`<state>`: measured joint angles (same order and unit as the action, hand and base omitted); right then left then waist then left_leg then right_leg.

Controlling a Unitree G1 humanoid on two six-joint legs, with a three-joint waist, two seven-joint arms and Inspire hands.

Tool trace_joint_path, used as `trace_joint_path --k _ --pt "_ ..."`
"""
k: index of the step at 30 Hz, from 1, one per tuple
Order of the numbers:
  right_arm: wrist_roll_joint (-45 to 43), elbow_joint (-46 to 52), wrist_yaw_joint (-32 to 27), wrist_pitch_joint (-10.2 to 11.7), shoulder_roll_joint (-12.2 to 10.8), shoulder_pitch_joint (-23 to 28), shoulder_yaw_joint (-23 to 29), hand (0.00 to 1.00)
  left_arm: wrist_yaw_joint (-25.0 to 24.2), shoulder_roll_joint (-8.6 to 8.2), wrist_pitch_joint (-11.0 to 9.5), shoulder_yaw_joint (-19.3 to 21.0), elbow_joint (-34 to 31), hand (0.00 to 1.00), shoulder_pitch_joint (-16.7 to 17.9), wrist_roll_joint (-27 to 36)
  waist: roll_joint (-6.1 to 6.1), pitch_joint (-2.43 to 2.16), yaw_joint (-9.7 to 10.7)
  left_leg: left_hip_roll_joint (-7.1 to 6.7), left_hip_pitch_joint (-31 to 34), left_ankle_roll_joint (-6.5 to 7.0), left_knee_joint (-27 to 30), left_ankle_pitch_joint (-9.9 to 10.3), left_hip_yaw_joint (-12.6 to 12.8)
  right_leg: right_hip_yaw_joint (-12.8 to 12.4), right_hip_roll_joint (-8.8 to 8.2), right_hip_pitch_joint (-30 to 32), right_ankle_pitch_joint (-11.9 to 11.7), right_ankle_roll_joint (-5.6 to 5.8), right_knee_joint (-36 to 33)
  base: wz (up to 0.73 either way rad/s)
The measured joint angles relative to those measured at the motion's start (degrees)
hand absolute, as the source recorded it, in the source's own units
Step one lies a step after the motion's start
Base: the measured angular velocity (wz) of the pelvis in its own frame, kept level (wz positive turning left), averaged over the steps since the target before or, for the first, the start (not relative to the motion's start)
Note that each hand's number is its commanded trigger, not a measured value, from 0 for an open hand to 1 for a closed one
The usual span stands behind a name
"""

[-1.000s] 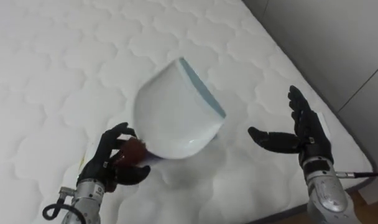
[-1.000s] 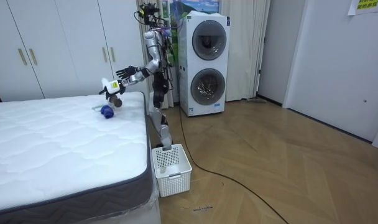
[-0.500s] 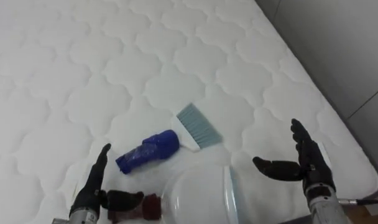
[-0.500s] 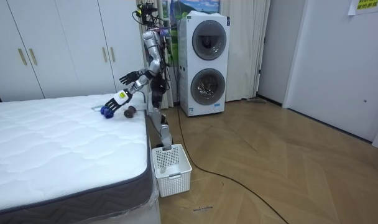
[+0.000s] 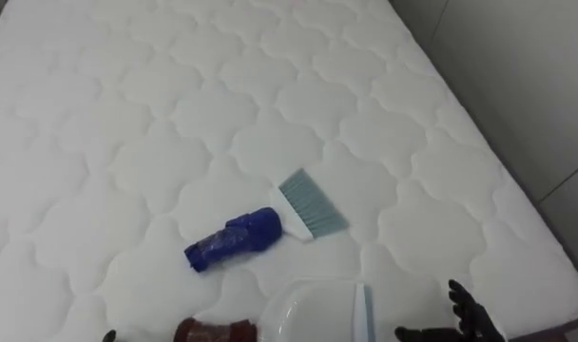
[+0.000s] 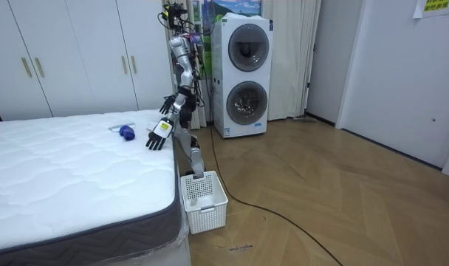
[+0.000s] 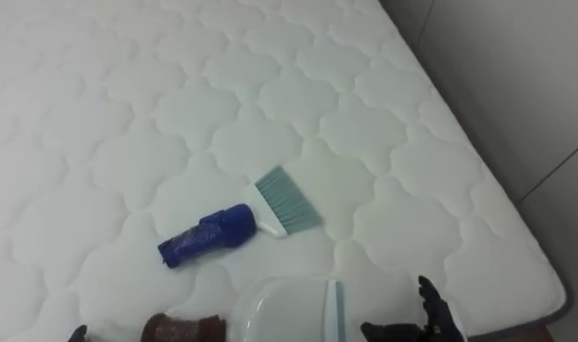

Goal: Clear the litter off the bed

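Observation:
A small brush with a blue handle (image 5: 234,240) and pale teal bristles (image 5: 312,205) lies on the white quilted mattress (image 5: 222,104). Nearer the bed's front edge lies a white dustpan (image 5: 316,312), its dark red handle (image 5: 213,331) pointing left; neither hand touches it. My right hand (image 5: 462,313) is low at the right, open, with straight fingers and the thumb out toward the pan. My left hand (image 6: 157,136) hangs open by the bed's edge in the room view. I stand at the corner of the bed.
The mattress's right edge (image 5: 517,204) drops to the floor. A white laundry basket (image 6: 204,201) stands on the wooden floor by my feet at the bed's corner. Two stacked washing machines (image 6: 241,77) are behind me, and white wardrobes (image 6: 69,59) line the wall.
My left hand let go of the dustpan, which went from held up and tilted to lying on the mattress. Both hands have sunk toward the bed's edge.

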<state>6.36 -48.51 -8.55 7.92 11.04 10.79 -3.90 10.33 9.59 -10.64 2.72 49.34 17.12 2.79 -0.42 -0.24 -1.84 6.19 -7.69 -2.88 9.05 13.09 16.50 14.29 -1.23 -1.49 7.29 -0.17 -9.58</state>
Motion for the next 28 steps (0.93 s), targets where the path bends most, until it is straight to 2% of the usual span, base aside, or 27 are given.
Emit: trace_joint_path --k 3,5,12,15,17,19,21,28 --pt "0.0 -4.2 -0.1 -0.4 -0.1 0.1 1.2 0.0 0.0 -0.2 -0.7 0.8 1.7 0.0 0.0 1.7 0.14 -0.07 0.0 -0.01 -0.8 0.0 -0.2 0.0 -0.3 -0.1 0.11 -0.8 0.1 0.06 0.1 0.0" --pt "0.3 -7.2 -0.1 -1.2 -0.1 0.6 1.6 0.0 0.0 -0.21 -0.8 2.5 2.8 0.0 0.0 3.4 -0.04 -0.35 -0.1 0.0 -1.4 -0.01 -0.4 0.0 -1.2 -0.3 0.27 -1.2 0.1 0.04 0.1 -0.04" --pt "2.1 -14.4 -0.1 -4.7 -1.8 2.2 9.6 0.0 0.3 -0.16 -0.7 11.4 8.8 0.0 0.0 4.5 0.07 -0.48 -0.1 0.09 -2.8 -0.22 -0.9 0.2 -1.4 -0.2 0.53 -2.9 0.4 0.14 0.8 0.02" --pt "2.4 -17.4 0.4 -7.0 -2.4 2.2 11.5 0.0 0.3 -0.15 -0.6 13.6 10.9 0.0 0.0 4.6 0.02 -0.69 -0.3 0.04 -3.2 -0.23 -1.4 0.2 -1.4 -0.7 0.63 -2.9 0.4 0.17 0.7 -0.04" --pt "2.3 -19.3 1.4 -9.0 -2.5 2.2 12.0 0.0 0.2 -0.07 -0.5 14.5 12.1 0.0 0.0 4.6 0.02 -1.04 -0.3 0.01 -3.4 -0.23 -1.4 0.2 -1.4 -1.1 0.68 -2.9 0.4 0.17 0.6 -0.11" --pt "2.0 -21.3 1.8 -10.2 -2.5 2.0 12.0 0.0 0.1 -0.08 -0.1 15.0 12.5 0.0 0.0 4.6 0.07 -1.07 -0.2 0.0 -3.9 -0.23 -1.4 0.2 -1.3 -1.4 0.69 -3.3 0.4 0.17 0.7 -0.06" --pt "-0.4 -23.5 2.4 -12.7 -2.5 1.8 12.0 0.0 -0.2 0.0 0.6 15.2 12.5 0.0 0.0 4.6 0.07 -1.14 -0.2 -0.06 -4.3 -0.22 -1.3 0.2 -1.4 -1.5 0.66 -3.7 0.5 0.28 0.7 0.0" --pt "-8.2 -27.2 6.2 -19.2 -2.5 0.7 11.9 0.0 -0.9 0.86 1.9 15.3 12.6 0.0 0.0 4.5 -0.06 -1.23 -0.3 -0.11 -4.3 -0.23 -1.2 0.2 -1.6 -1.4 0.51 -3.3 0.7 0.19 -0.2 -0.01"
